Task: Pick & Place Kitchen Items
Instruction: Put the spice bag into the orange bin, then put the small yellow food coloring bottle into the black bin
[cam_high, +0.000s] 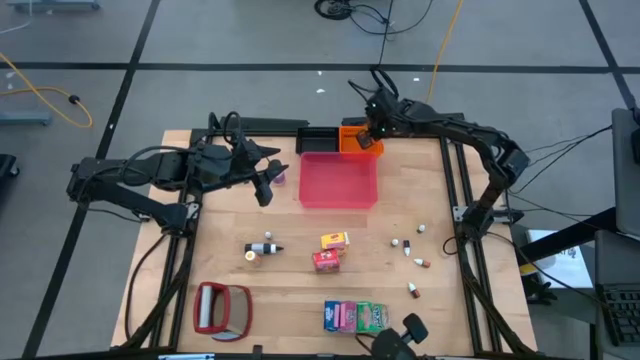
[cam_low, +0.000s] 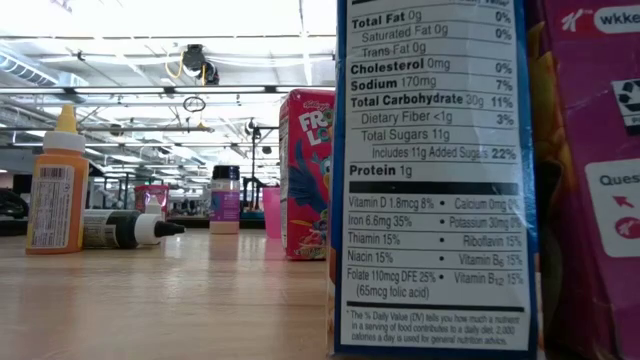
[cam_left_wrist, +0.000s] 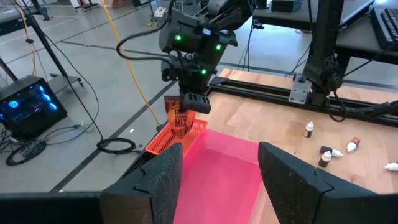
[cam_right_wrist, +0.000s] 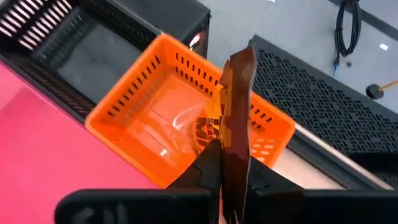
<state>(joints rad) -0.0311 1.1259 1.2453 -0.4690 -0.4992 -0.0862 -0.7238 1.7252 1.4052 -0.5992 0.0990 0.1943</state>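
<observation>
High view, looking straight down: a wooden table (cam_high: 300, 235) with the right gripper (cam_high: 372, 128) poised over a small orange basket (cam_high: 358, 140) at the far edge, beside a square red tray (cam_high: 338, 180). Its fingers are clenched on a thin brown packet (cam_right_wrist: 235, 134), held upright on its edge directly above the basket opening, most likely so it can drop straight in; whether it hangs clear of the basket's wall cannot be told. The left gripper (cam_high: 266, 185) waits just beside the tray's left side with its fingers (cam_left_wrist: 158, 183) parted and nothing between them. Other kitchen items lie well apart on the near half of the table, apparently not yet sorted: a yellow carton (cam_high: 335, 240) with a red carton (cam_high: 327, 260) just beside it, pink, green and blue packets (cam_high: 355, 316) at the near edge, an orange bottle (cam_low: 57, 185) standing by a dark tube (cam_low: 130, 230) lying on its side, and tiny white-and-brown bottles (cam_high: 412, 250) scattered toward the right. A red-framed silvery flat object (cam_high: 222, 308) sits at the near left. From table level, a nutrition label on one packet fills about a third of the picture and blocks the right gripper and the basket. The brown packet's printing is unreadable.
</observation>
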